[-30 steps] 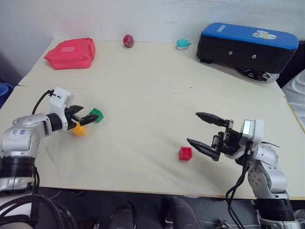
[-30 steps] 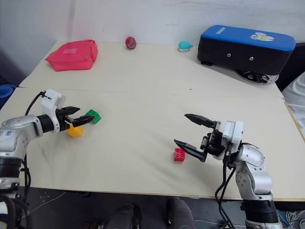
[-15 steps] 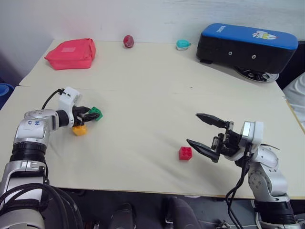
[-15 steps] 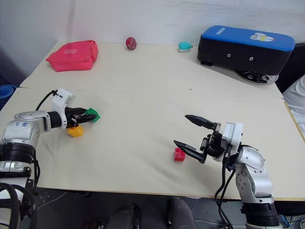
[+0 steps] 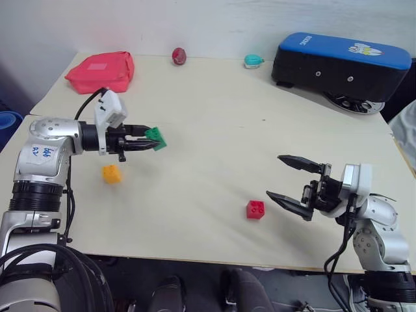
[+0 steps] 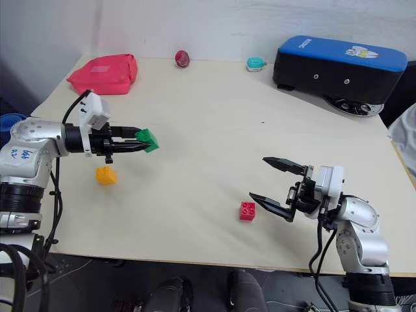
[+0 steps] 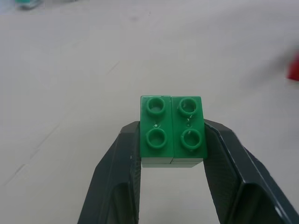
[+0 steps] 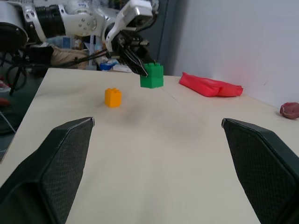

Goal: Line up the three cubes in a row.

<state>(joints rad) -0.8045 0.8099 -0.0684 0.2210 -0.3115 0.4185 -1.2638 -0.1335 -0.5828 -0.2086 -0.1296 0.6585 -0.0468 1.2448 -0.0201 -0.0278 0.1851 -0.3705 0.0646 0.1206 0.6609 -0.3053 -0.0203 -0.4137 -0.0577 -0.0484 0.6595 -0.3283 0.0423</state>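
Note:
My left gripper is shut on the green cube and holds it in the air above the table's left half; in the left wrist view the green cube sits studs-up between both fingers. The yellow-orange cube lies on the table below and to the left of the held one. Near the front edge rests the red cube. Just right of it, my right gripper stands wide open with nothing between its fingers, and its wrist view shows the green cube and yellow-orange cube across the table.
A red pouch lies at the back left. A dark red egg-shaped ball and a small teal object sit along the far edge. A black case with a blue lid fills the back right corner.
My left gripper has shut on the green cube, lifted it off the table and carried it to the right, away from the yellow-orange cube. The right gripper has barely shifted.

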